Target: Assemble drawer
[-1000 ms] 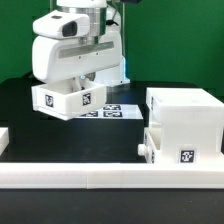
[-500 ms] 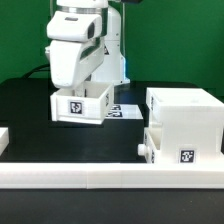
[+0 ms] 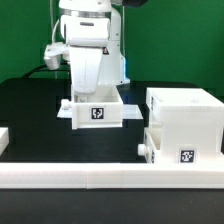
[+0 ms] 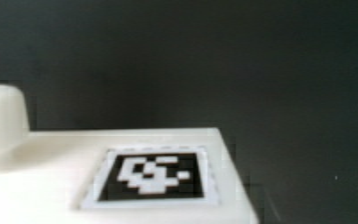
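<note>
A white open-topped tray [image 3: 97, 113] with a tag on its front wall sits low at the middle of the black table, and I cannot tell if it touches the table. My gripper [image 3: 93, 93] reaches down into it from above and is shut on its wall; the fingertips are hidden. The wrist view shows a white surface of the tray [image 4: 60, 165] with its tag [image 4: 153, 175], and no fingers. The cube-like housing [image 3: 185, 110] stands at the exterior view's right. A second tray [image 3: 178, 150] with a tag sits in its lower part.
The long low white rail [image 3: 100, 178] runs along the table's front. The marker board [image 3: 130, 110] lies behind the held tray. A small white piece [image 3: 3, 138] shows at the exterior view's left edge.
My gripper has turned the tray so its tagged wall faces the camera, and levelled and lowered it.
</note>
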You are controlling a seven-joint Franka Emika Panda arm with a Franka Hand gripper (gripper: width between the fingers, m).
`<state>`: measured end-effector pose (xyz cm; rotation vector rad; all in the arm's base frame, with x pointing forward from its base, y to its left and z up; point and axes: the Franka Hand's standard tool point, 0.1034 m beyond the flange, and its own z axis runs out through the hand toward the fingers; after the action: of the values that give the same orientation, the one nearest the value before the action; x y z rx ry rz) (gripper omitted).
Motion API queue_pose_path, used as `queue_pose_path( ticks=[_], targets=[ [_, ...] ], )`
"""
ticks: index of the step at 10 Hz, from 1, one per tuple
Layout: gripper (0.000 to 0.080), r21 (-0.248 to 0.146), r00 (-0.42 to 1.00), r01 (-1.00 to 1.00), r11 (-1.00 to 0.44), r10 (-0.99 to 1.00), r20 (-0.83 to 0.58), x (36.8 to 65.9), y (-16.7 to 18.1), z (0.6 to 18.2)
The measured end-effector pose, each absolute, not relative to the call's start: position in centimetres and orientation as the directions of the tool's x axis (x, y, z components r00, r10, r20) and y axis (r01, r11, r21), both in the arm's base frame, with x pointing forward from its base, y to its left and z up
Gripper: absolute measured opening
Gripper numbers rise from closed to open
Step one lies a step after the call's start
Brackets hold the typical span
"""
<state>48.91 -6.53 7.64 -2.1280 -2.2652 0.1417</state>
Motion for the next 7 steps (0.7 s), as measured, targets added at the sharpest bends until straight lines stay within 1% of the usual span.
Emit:
queue_pose_path(
  ticks=[1, 3, 5, 7],
  targets=[
    [0.0042, -0.090, -0.063, 0.994, 0.059, 0.997, -0.040, 49.6, -6.2, 7.7],
    [0.0042, -0.082, -0.033, 0.996, 0.029, 0.999, -0.041, 51.3, -5.3, 7.7],
    [0.0042, -0.077, -0.016, 0.997, 0.013, 0.999, -0.034, 52.9, -4.2, 7.0],
    [0.0042, -0.080, -0.028, 0.996, 0.026, 0.999, -0.032, 53.1, -4.3, 6.6]
  ],
)
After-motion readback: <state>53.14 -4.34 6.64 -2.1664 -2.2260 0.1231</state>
